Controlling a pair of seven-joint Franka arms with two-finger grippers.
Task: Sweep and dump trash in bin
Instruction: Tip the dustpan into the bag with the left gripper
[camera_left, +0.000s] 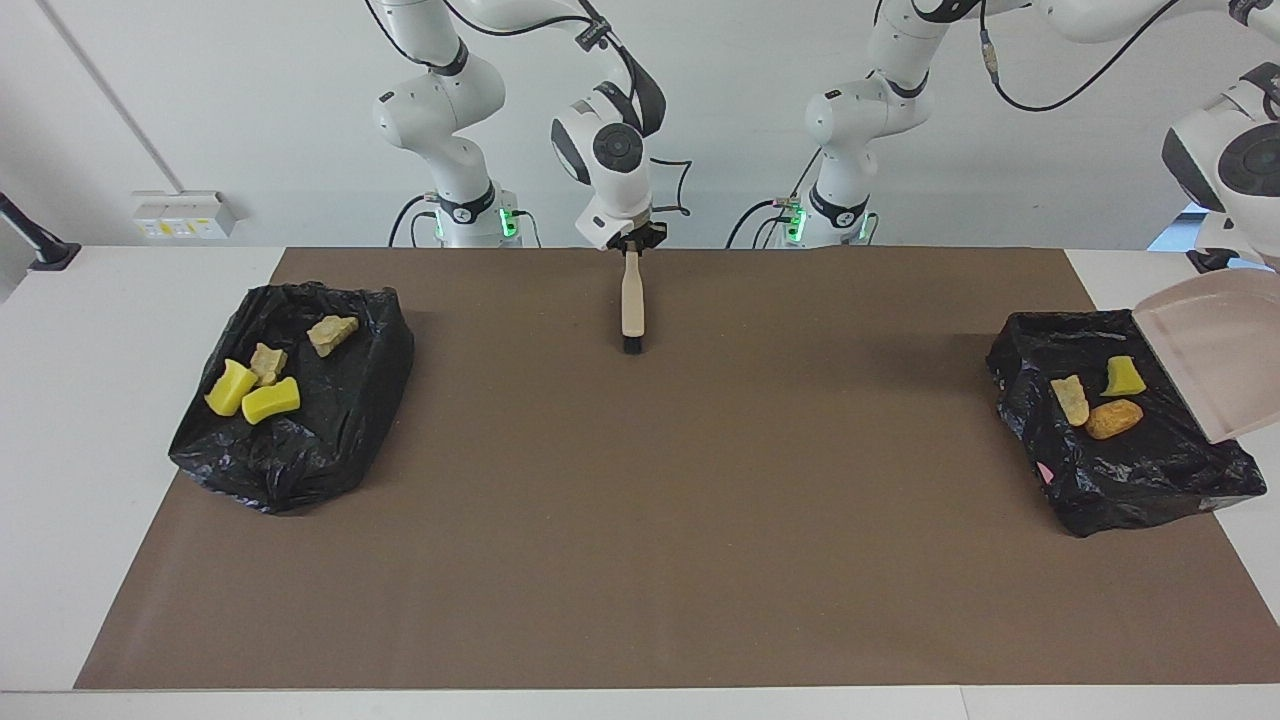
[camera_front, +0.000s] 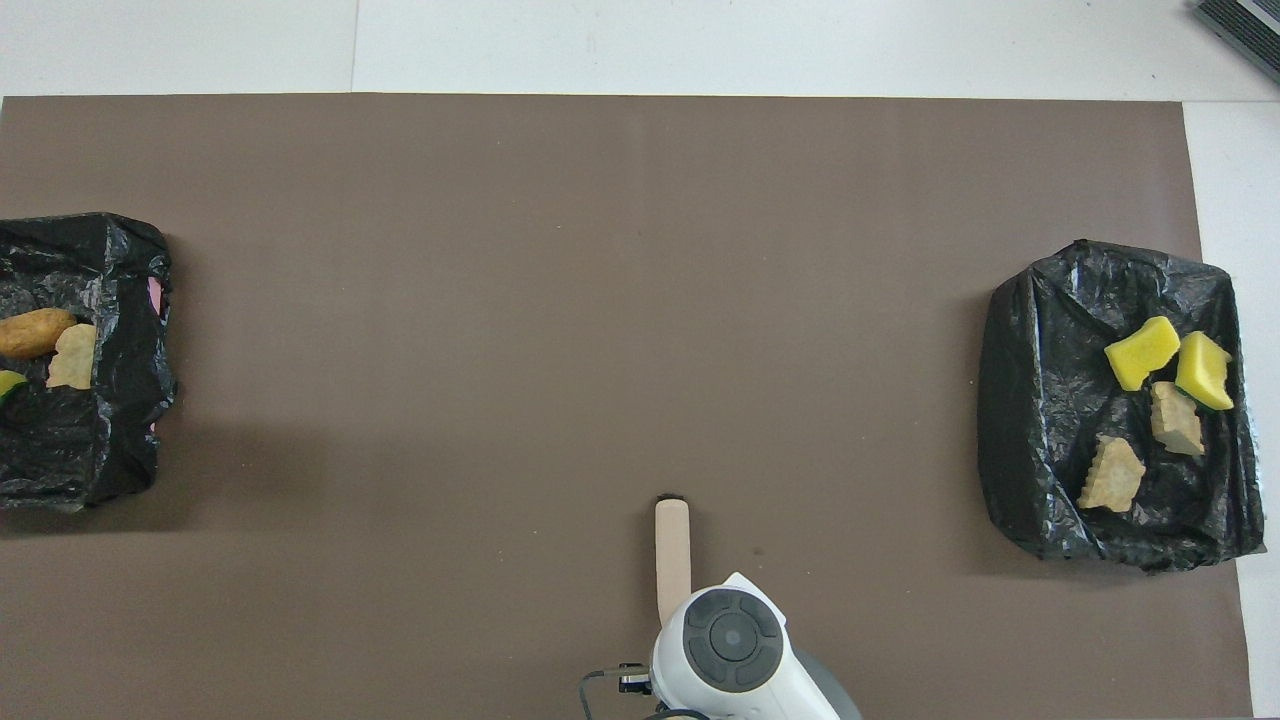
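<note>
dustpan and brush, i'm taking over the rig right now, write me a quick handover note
Right end effector: shut on the brush, held over the mat's robot-side edge, waiting.
Left end effector: out of view, shut; the dustpan hangs tilted over the left-end bin, empty.
Trash: three pieces in that bin, four pieces in the right-end bin.
Done: mat swept, pan dumped.
Left: probably just set down the dustpan and brush.

A robotics lab: two white robot arms (camera_left: 440, 110) bolted at twelve o'clock of a white table (camera_left: 90, 420), a brown mat (camera_left: 640, 500) over its middle, cables (camera_left: 1060, 95) hanging against a bare white wall (camera_left: 230, 90).
</note>
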